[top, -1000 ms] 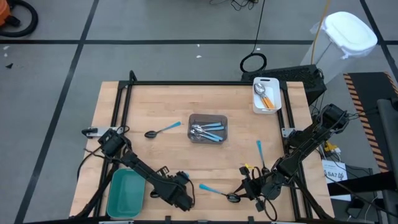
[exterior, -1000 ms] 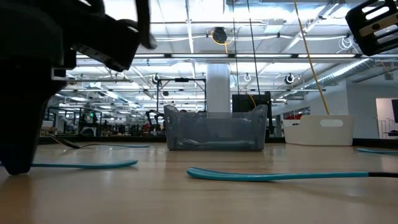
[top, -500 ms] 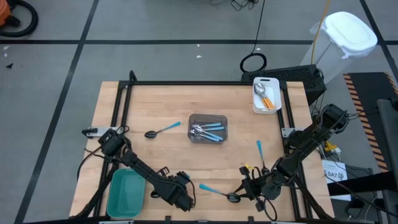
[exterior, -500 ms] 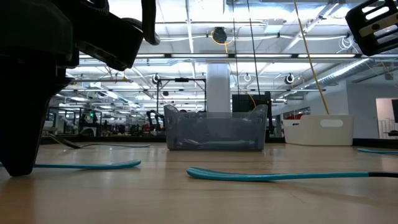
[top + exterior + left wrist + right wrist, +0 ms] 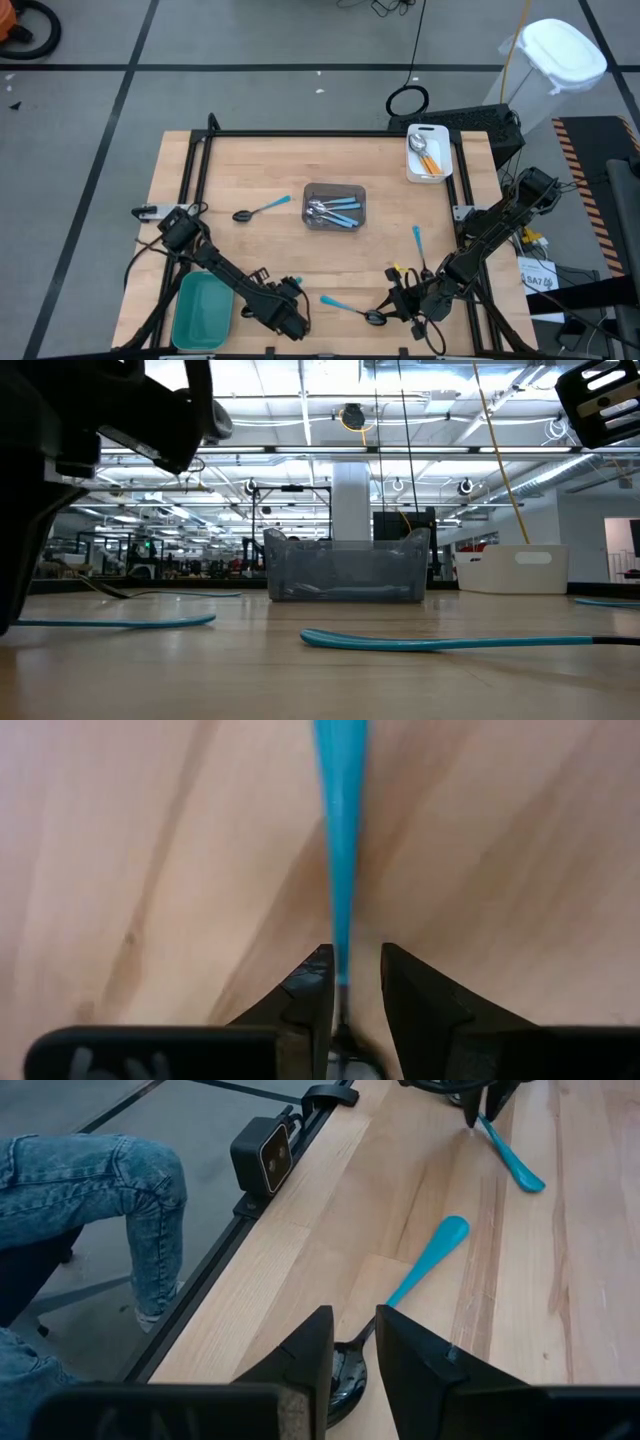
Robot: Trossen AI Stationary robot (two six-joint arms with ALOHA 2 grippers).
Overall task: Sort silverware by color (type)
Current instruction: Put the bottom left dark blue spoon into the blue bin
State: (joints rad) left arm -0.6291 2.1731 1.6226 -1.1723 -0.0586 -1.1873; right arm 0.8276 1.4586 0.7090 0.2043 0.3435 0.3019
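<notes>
Between our left gripper's point(image 5: 350, 982) fingers point(image 5: 312, 992) runs a blue spoon handle point(image 5: 340, 840), the fingers slightly parted on either side of it, so we cannot tell if they pinch it. Our right gripper point(image 5: 350, 1342) hovers well above the table, a black spoon lying beyond its fingers, fingers parted, empty.
</notes>
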